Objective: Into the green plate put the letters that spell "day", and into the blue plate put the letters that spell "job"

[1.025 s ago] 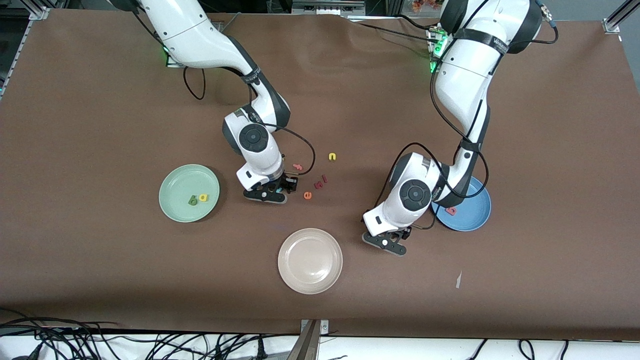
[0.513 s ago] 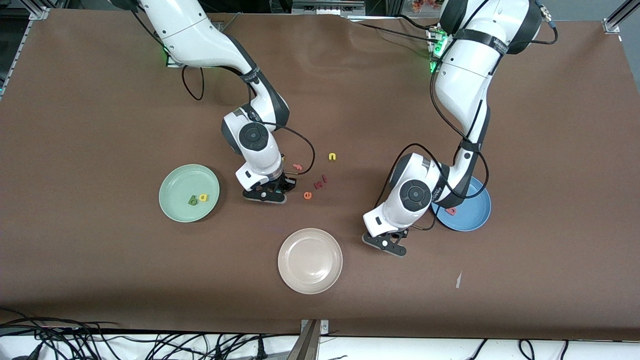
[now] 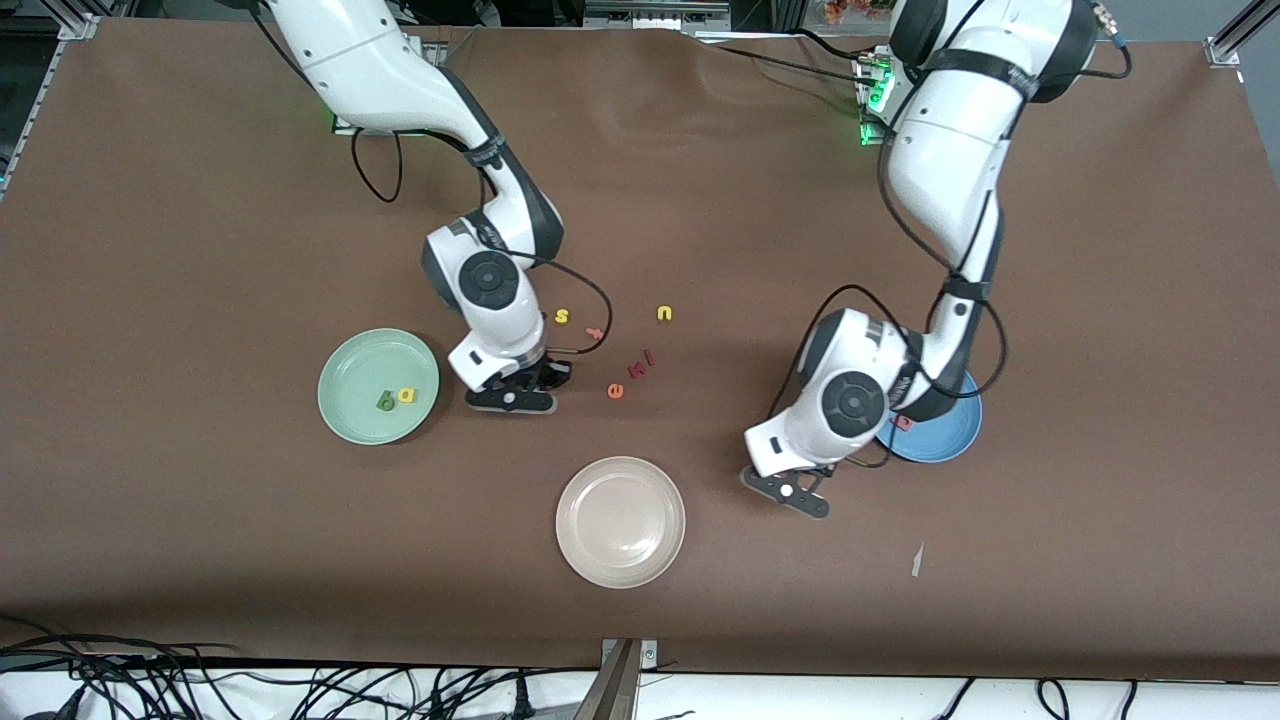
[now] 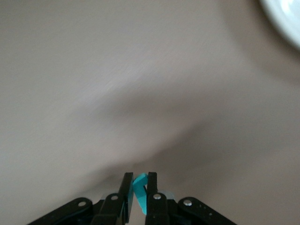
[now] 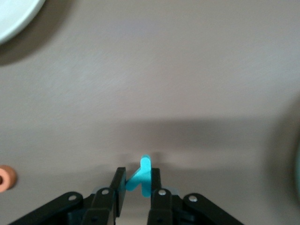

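My right gripper (image 5: 138, 172) is shut on a teal forked "y" (image 5: 143, 178) and hangs over bare table beside the pale green plate (image 3: 350, 365). On that plate lie an olive "d" (image 3: 385, 402) and a yellow "a" (image 3: 406, 395). My left gripper (image 4: 138, 177) is shut on a teal letter (image 4: 139, 190), hooked like the "j", over the table between the cream plate and the blue plate (image 3: 945, 440). The left arm covers part of the blue plate, where a salmon "b" (image 3: 903, 422) shows. In the front view both hands hide what they hold.
A cream-white plate (image 3: 620, 520) sits nearest the front camera. Loose letters lie mid-table: yellow "s" (image 3: 562, 316), yellow "u" (image 3: 665, 313), pink "f" (image 3: 596, 332), orange "e" (image 3: 615, 391), small red ones (image 3: 640, 362). A scrap of tape (image 3: 917, 560) lies near the front.
Both grippers shut on teal letters and rose off the table. The right hand shifted toward the green plate, uncovering the yellow "s". The left hand shifted toward the blue plate.
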### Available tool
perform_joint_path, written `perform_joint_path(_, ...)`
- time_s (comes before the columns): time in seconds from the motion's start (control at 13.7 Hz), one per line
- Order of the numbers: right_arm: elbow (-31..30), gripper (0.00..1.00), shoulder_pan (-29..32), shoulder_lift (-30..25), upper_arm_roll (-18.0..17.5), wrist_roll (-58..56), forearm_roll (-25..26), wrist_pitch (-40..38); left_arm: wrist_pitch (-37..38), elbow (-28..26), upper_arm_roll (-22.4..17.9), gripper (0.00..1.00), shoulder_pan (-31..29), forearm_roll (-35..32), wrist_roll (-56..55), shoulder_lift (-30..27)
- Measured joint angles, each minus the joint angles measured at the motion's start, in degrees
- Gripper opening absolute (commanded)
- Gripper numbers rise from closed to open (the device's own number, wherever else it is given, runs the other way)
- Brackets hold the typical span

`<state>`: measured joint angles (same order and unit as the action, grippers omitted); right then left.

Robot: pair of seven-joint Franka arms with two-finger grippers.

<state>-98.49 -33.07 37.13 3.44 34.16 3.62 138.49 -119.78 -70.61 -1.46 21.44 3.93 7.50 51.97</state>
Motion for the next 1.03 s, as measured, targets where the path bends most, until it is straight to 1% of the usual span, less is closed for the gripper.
perform_joint_path(0.07, -0.1, 0.20, 1.5, -2.0, 0.3, -3.5, 0.0, -2.7, 3.9, -0.3, -0.1, 0.00, -1.6, -0.1, 1.8, -2.1)
perform_joint_path(0.15, -0.6, 0.20, 3.1, -4.1, 0.5, -7.0, 0.0, -4.7, 6.3, -1.7, -0.1, 0.00, -3.1, -0.7, 3.2, -4.6)
perform_joint_path(0.29, -4.0, 0.21, 6.5, -8.8, 0.7, -13.6, 0.0, -6.5, 7.4, -7.6, -0.1, 0.00, -5.6, -2.9, 4.3, -9.8)
perform_joint_path(0.37, -6.4, 0.25, 8.2, -11.2, 0.8, -16.7, 0.0, -6.9, 7.1, -11.2, -0.1, 0.00, -6.6, -3.4, 4.5, -12.1)
perform_joint_path(0.44, -9.1, 0.39, 10.1, -13.8, 0.9, -19.6, 0.0, -8.0, 5.9, -15.3, 0.0, 0.00, -7.5, -3.7, 4.8, -14.4)
perform_joint_path(0.51, -11.5, 0.92, 12.1, -16.1, 0.9, -21.8, 0.0, -9.6, 3.4, -19.9, 0.0, 0.00, -8.2, -3.7, 5.1, -16.5)
perform_joint_path(0.59, -13.4, 1.00, 13.8, -18.0, 0.9, -23.5, 0.0, -10.7, 0.7, -24.2, 0.0, 0.35, -8.7, -3.7, 5.3, -18.2)
perform_joint_path(0.66, -14.7, 1.00, 15.0, -19.5, 0.9, -24.4, 0.0, -11.2, -1.8, -28.1, 0.0, 0.97, -9.2, -3.7, 5.4, -19.5)
perform_joint_path(0.73, -15.3, 1.00, 15.4, -20.4, 0.9, -24.5, 0.0, -11.4, -3.0, -30.5, -0.1, 1.00, -9.8, -3.8, 5.7, -20.2)
perform_joint_path(0.81, -15.3, 1.00, 15.4, -20.9, 0.8, -24.5, 0.0, -11.4, -3.4, -31.4, 0.0, 1.00, -10.5, -3.8, 6.1, -20.6)
perform_joint_path(0.95, -15.0, 1.00, 15.3, -21.8, 0.4, -24.4, 0.0, -11.8, -3.3, -30.7, 0.0, 1.00, -11.7, -3.8, 6.5, -21.3)
perform_joint_path(1.03, -14.0, 1.00, 15.3, -22.2, 0.3, -23.9, -0.1, -13.2, -2.0, -29.2, 0.0, 1.00, -12.2, -3.8, 6.5, -21.8)
